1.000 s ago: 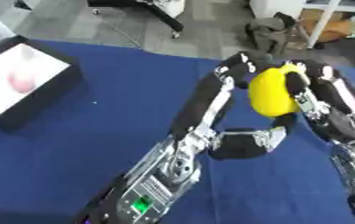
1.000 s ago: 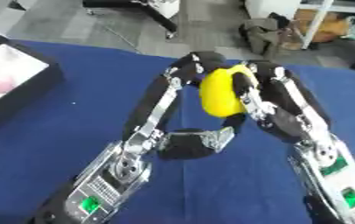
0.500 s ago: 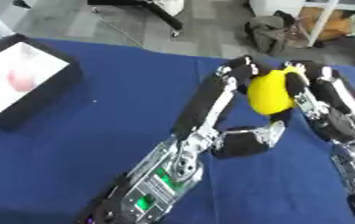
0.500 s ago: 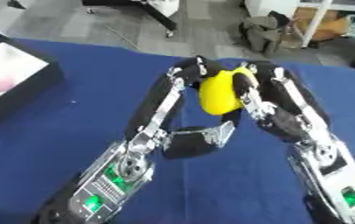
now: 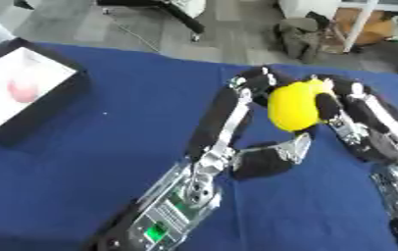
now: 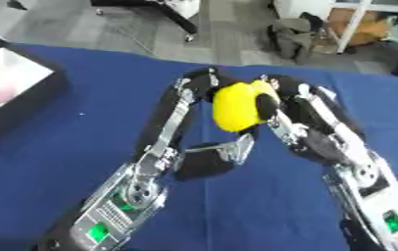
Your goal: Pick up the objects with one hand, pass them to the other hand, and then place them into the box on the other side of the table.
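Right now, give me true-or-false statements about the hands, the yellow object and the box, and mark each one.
1. The yellow object is held up between both hands. True.
2. The box sits at the table's right side. False: it is at the left edge.
3. The box is empty. False: something pinkish lies inside on its white lining.
4. The tablecloth is blue. True.
5. The left hand rests open near a lower corner. False: it is raised at the yellow object, opposite the right hand.
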